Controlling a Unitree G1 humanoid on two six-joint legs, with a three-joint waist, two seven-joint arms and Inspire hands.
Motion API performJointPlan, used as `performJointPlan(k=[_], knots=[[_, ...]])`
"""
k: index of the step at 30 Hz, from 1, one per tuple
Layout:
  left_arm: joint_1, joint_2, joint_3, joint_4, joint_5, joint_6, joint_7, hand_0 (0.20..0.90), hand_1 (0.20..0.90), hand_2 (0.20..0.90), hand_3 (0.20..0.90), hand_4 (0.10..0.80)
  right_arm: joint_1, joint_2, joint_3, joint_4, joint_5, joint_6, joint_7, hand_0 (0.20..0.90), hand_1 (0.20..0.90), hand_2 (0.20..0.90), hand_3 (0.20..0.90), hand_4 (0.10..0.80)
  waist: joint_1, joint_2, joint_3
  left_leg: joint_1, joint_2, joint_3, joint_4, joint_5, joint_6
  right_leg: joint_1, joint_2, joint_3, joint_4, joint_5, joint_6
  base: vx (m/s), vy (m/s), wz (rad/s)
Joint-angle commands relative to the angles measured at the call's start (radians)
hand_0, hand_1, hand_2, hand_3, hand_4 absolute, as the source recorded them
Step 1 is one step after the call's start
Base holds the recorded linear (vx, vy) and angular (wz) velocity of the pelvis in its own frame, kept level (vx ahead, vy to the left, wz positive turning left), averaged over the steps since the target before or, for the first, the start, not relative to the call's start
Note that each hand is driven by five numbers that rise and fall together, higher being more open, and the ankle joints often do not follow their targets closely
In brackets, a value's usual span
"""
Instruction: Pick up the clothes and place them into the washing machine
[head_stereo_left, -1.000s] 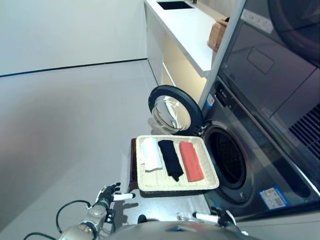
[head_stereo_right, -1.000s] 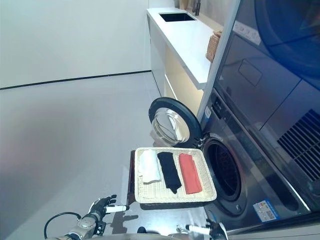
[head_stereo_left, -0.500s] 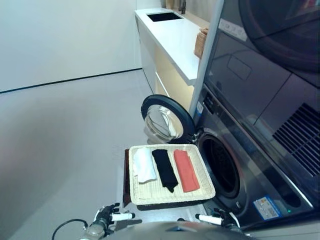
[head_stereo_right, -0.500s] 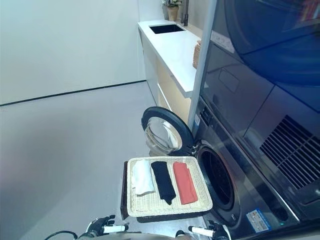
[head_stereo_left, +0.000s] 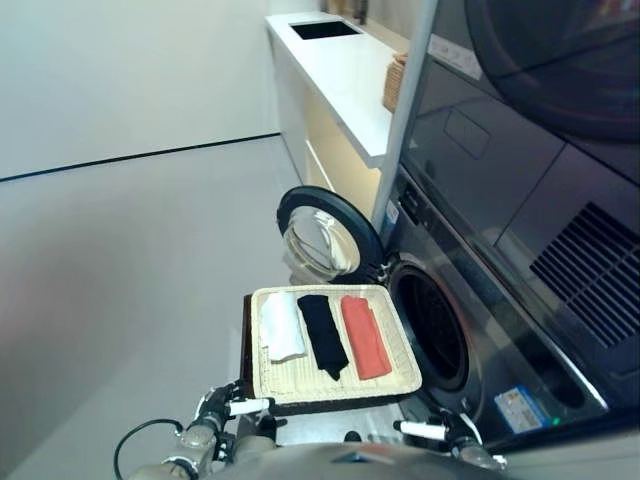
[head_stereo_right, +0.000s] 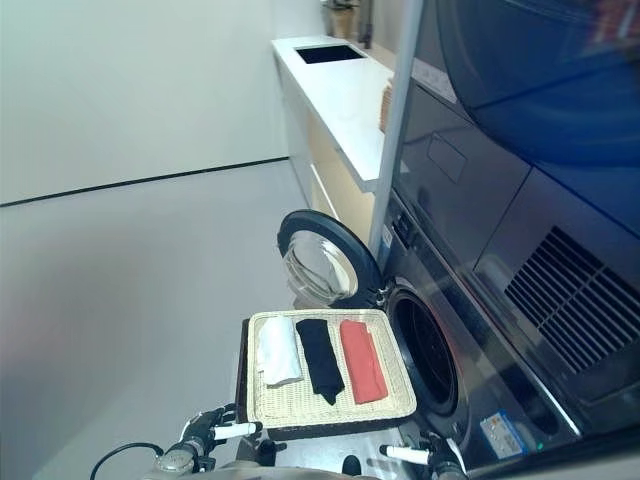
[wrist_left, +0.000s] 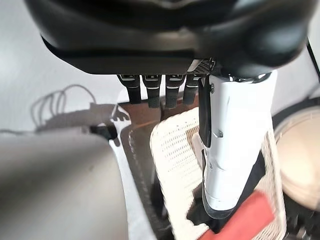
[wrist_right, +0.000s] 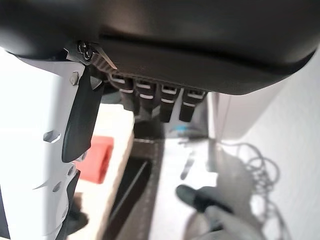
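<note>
Presently, at the floor before the machine:

Pale woven wicker tray (head_stereo_left: 290, 378), rectangular, set on a dark low stand just beside the open drum. Three folded cloths laid side by side across it, long axes running from near edge to far edge: white folded cloth (head_stereo_left: 281, 325) toward the left edge, black folded cloth (head_stereo_left: 322, 334) at the middle, coral-red folded cloth (head_stereo_left: 364, 336) toward the right edge, nearest the drum.

Dark grey front-loading washing machine (head_stereo_left: 500, 320), round door (head_stereo_left: 325, 237) swung open to the far left of the drum mouth (head_stereo_left: 428, 325); nothing visible inside the drum.

Left hand (head_stereo_left: 222, 408), low at the near left corner of the tray, fingers relaxed and straight, empty. Right hand (head_stereo_left: 445, 432), low at the near right corner, likewise slack and empty. All cloths lying forward of both hands; red cloth judged nearer the right hand, white nearer the left.

Surroundings: pale grey smooth floor (head_stereo_left: 120, 260); white counter (head_stereo_left: 345, 70) with a dark inset sink, a small woven basket (head_stereo_left: 396, 82) at its near end.
</note>
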Motion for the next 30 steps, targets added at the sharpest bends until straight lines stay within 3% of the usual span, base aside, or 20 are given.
performJointPlan(k=[1, 4, 6, 9, 11, 13, 14, 16, 22, 30], knots=[[-0.009, 0.052, -0.008, -0.028, 0.018, -0.046, 0.021, 0.9, 0.9, 0.9, 0.9, 0.8, -0.053, 0.02, -0.033, -0.004, 0.051, -0.039, 0.001, 0.9, 0.9, 0.9, 0.9, 0.8, 0.023, -0.052, -0.038, -0.093, -0.044, -0.007, -0.001, 0.045, -0.032, 0.152, -0.119, 0.024, 0.006, -0.107, 0.096, 0.154, 0.165, -0.32], [-0.011, 0.057, -0.003, -0.031, 0.017, -0.046, 0.022, 0.9, 0.9, 0.9, 0.9, 0.8, -0.056, 0.019, -0.035, 0.0, 0.051, -0.038, 0.004, 0.9, 0.9, 0.9, 0.9, 0.8, 0.03, -0.059, -0.038, -0.098, -0.057, 0.002, 0.014, 0.03, -0.019, 0.133, -0.132, 0.027, 0.054, -0.109, 0.103, 0.07, 0.097, -0.1], [-0.018, 0.067, 0.006, -0.031, 0.01, -0.044, 0.024, 0.9, 0.9, 0.9, 0.9, 0.8, -0.07, 0.019, -0.036, -0.003, 0.055, -0.039, -0.001, 0.9, 0.9, 0.9, 0.9, 0.8, 0.041, -0.061, -0.021, -0.094, -0.066, 0.014, 0.023, 0.014, 0.001, 0.066, -0.132, 0.019, 0.182, -0.102, 0.112, 0.046, 0.107, -0.03], [-0.029, 0.083, 0.011, -0.044, -0.012, -0.049, 0.028, 0.9, 0.9, 0.9, 0.9, 0.8, -0.11, 0.012, -0.03, -0.043, 0.061, -0.043, -0.012, 0.9, 0.9, 0.9, 0.9, 0.8, 0.046, -0.045, 0.028, -0.076, -0.052, 0.028, 0.014, 0.008, 0.006, -0.063, -0.137, -0.131, 0.298, -0.069, 0.116, -0.002, 0.099, -0.31], [-0.029, 0.092, 0.016, -0.044, -0.014, -0.051, 0.028, 0.9, 0.9, 0.9, 0.9, 0.8, -0.121, 0.015, -0.017, -0.069, 0.062, -0.044, -0.016, 0.9, 0.9, 0.9, 0.9, 0.8, 0.047, -0.062, 0.036, -0.061, -0.06, 0.037, 0.004, -0.002, -0.006, -0.069, -0.145, -0.235, 0.166, -0.041, 0.093, 0.131, -0.025, -0.33], [-0.034, 0.104, 0.03, -0.069, -0.039, -0.068, 0.035, 0.9, 0.9, 0.9, 0.9, 0.8, -0.127, 0.005, -0.01, -0.093, 0.081, -0.054, -0.024, 0.9, 0.9, 0.9, 0.9, 0.8, 0.04, -0.078, 0.044, -0.067, -0.065, 0.024, -0.003, -0.001, -0.008, -0.049, -0.13, -0.158, 0.115, -0.037, 0.084, 0.159, -0.071, -0.14], [-0.034, 0.105, 0.03, -0.07, -0.039, -0.068, 0.035, 0.9, 0.9, 0.9, 0.9, 0.8, -0.127, 0.005, -0.01, -0.092, 0.081, -0.055, -0.024, 0.9, 0.9, 0.9, 0.9, 0.8, 0.041, -0.078, 0.044, -0.067, -0.064, 0.025, -0.003, -0.002, -0.008, -0.048, -0.129, -0.157, 0.114, -0.036, 0.084, 0.04, -0.06, 0.15], [-0.029, 0.1, 0.036, -0.122, -0.084, -0.092, 0.04, 0.9, 0.9, 0.9, 0.9, 0.8, -0.176, -0.016, 0.013, -0.145, 0.066, -0.061, -0.052, 0.9, 0.9, 0.9, 0.9, 0.8, 0.062, -0.087, 0.065, -0.105, -0.062, 0.033, -0.026, 0.012, -0.017, -0.064, -0.144, -0.219, 0.066, -0.01, 0.093, -0.136, -0.088, 0.18], [-0.096, 0.109, -0.009, -0.235, -0.169, -0.148, 0.069, 0.9, 0.9, 0.9, 0.9, 0.8, -0.393, -0.083, 0.088, -0.165, 0.038, -0.059, -0.134, 0.9, 0.9, 0.9, 0.9, 0.8, 0.071, -0.068, 0.174, -0.274, -0.057, 0.015, 0.026, 0.044, -0.036, -0.186, -0.149, -0.243, 0.079, 0.009, 0.082, -0.169, -0.072, 0.18], [-0.123, 0.128, -0.018, -0.391, -0.254, -0.194, 0.096, 0.9, 0.9, 0.9, 0.9, 0.8, -0.635, -0.152, 0.152, -0.118, 0.024, -0.046, -0.213, 0.9, 0.9, 0.9, 0.9, 0.8, 0.096, -0.047, 0.251, -0.436, -0.052, 0.016, 0.113, 0.041, -0.044, -0.34, -0.154, -0.248, 0.169, -0.006, 0.078, -0.087, -0.019, 0.07]])
